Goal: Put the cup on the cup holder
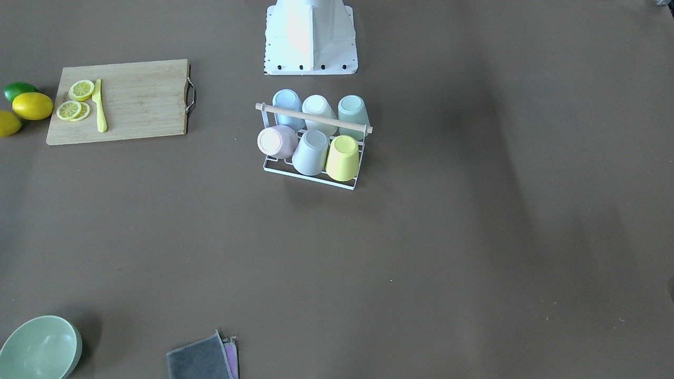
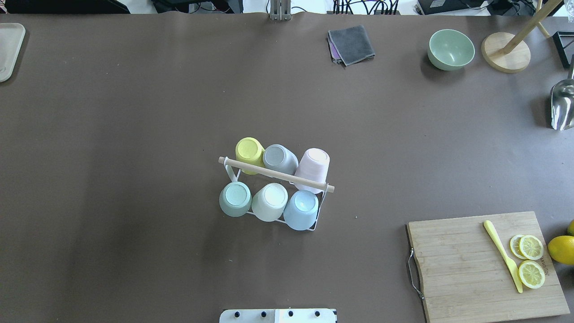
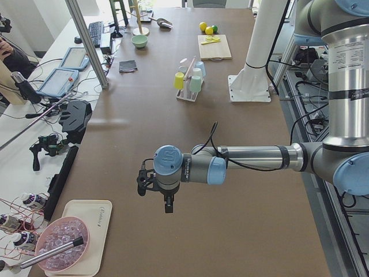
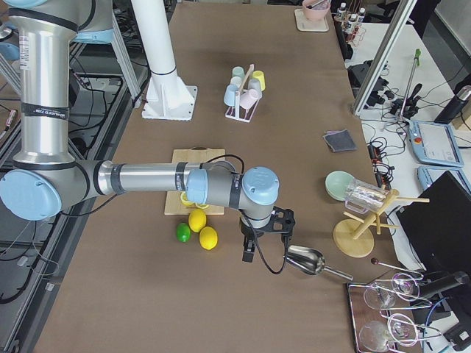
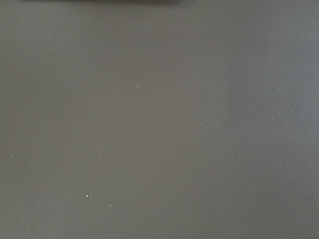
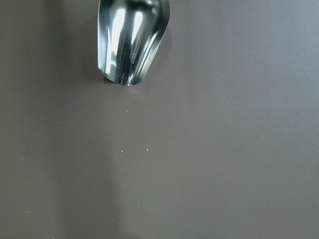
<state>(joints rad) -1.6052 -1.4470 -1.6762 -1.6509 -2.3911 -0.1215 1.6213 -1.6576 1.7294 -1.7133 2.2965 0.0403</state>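
Found cup holder carrying six inverted cups; placement judged finished. Cannot tell whether the right arm's jaws are parted or clenched. Recommend no further reach.

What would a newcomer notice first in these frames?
First, the white cup holder mid-table, carrying six upturned pastel cups. Next, the cutting board on the robot's right, with lemon slices and a yellow knife on it. The left arm and right arm reach out low over opposite ends of the table, far from the rack.
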